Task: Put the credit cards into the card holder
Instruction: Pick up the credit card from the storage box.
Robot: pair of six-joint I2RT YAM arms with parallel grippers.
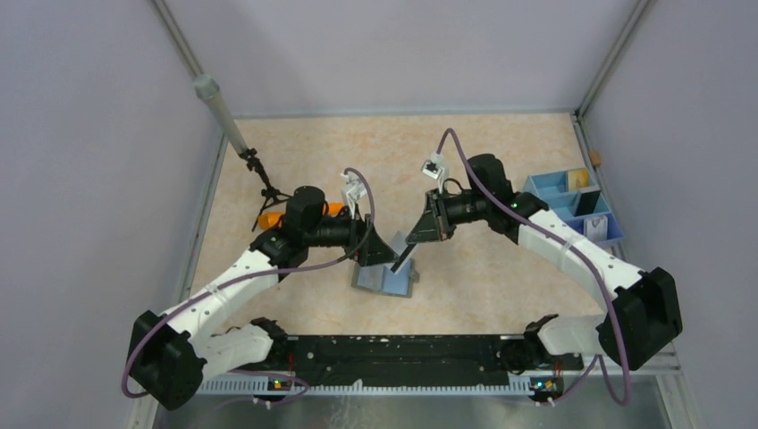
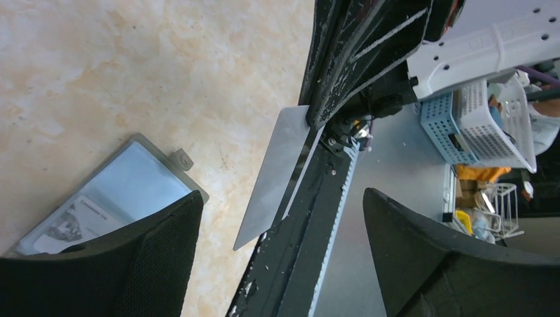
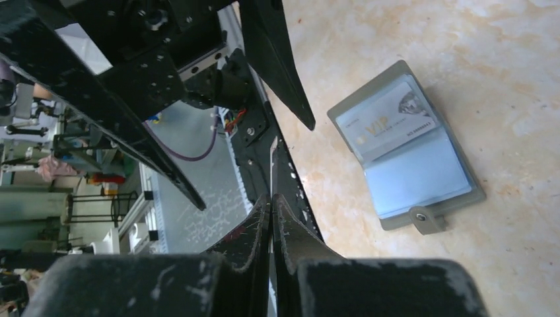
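Observation:
The grey card holder (image 1: 384,280) lies open on the table, blue lining up, with a white VIP card (image 3: 389,125) in its left pocket. It also shows in the right wrist view (image 3: 455,198) and the left wrist view (image 2: 132,191). My right gripper (image 1: 413,241) is shut on a thin silvery card (image 1: 401,260) with a black stripe that hangs tilted high above the holder. That card looks silvery-grey in the left wrist view (image 2: 277,165). My left gripper (image 1: 379,252) is open and empty over the holder's left part, and its fingers (image 2: 152,257) straddle the card.
A blue compartment tray (image 1: 547,188) at the right edge holds more cards, one black (image 1: 588,202) and one white (image 1: 597,225). An orange stick (image 1: 268,218) lies behind the left arm. A black stand (image 1: 261,176) rises at the back left. The black rail (image 1: 402,349) runs along the near edge.

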